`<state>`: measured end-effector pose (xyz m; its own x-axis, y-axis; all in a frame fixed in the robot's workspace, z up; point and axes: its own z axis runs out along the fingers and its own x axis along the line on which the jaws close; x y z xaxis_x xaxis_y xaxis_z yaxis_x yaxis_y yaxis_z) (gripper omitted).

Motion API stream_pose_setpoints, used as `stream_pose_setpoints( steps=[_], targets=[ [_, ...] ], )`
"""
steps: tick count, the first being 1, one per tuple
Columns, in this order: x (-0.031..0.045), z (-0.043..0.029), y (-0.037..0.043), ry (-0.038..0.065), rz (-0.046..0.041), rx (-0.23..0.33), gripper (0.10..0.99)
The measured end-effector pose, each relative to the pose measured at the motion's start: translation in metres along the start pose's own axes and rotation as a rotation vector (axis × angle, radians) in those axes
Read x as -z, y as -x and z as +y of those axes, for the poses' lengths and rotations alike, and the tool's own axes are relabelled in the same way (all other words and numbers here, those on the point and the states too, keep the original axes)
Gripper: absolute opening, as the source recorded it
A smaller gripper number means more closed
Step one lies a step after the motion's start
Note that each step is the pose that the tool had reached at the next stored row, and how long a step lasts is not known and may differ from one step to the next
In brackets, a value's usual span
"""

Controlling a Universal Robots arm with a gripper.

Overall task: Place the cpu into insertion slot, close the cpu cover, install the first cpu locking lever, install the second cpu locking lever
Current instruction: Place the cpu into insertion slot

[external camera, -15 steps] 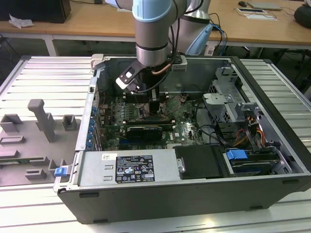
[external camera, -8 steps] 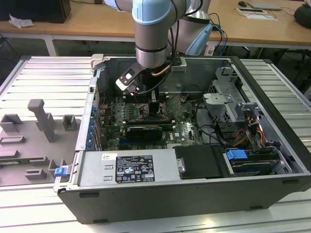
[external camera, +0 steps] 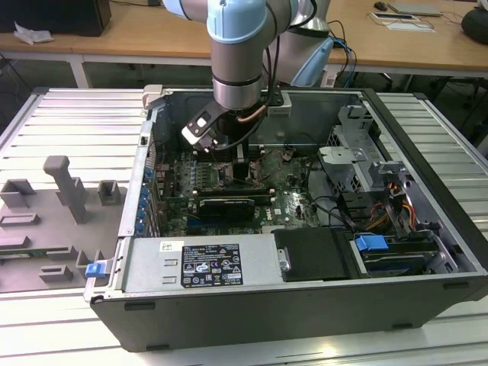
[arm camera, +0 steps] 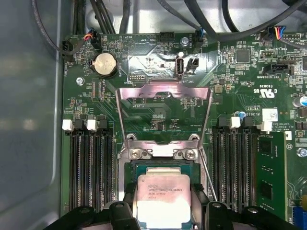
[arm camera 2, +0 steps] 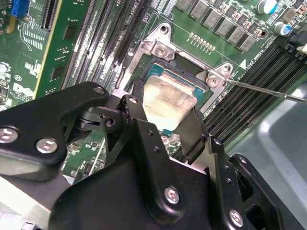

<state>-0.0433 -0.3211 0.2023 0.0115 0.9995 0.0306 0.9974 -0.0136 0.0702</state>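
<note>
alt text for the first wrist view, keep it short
The hand grips the cpu by two opposite edges just over the socket, whose metal cover stands swung open across the green board. Long black memory slots run along both sides of the socket.

cpu (arm camera: 162, 199): pale metal top, smooth, with a dull brushed sheen.
cpu cover (arm camera: 164, 89): thin bare metal, shiny.
gripper (arm camera 2: 167, 110): black, matt, smooth, with bright metal screw heads.
circuit board (arm camera: 230, 72): green, slightly glossy.
case (external camera: 305, 324): dark grey sheet metal, matt.
arm (external camera: 238, 69): silver metal tube with glossy light-blue caps.
</note>
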Motion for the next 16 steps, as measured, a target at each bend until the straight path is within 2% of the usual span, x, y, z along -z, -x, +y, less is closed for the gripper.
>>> stream_pose_setpoints(
  steps=[12, 13, 16],
  targets=[
    [-0.0016, -0.0001, -0.0003, 0.0, -0.0002, -0.001, 0.545],
    [-0.0016, -0.0001, -0.0003, 0.0, -0.0001, -0.001, 0.608],
    [-0.0016, -0.0001, -0.0003, 0.0, 0.0002, -0.001, 0.608]
  ],
)
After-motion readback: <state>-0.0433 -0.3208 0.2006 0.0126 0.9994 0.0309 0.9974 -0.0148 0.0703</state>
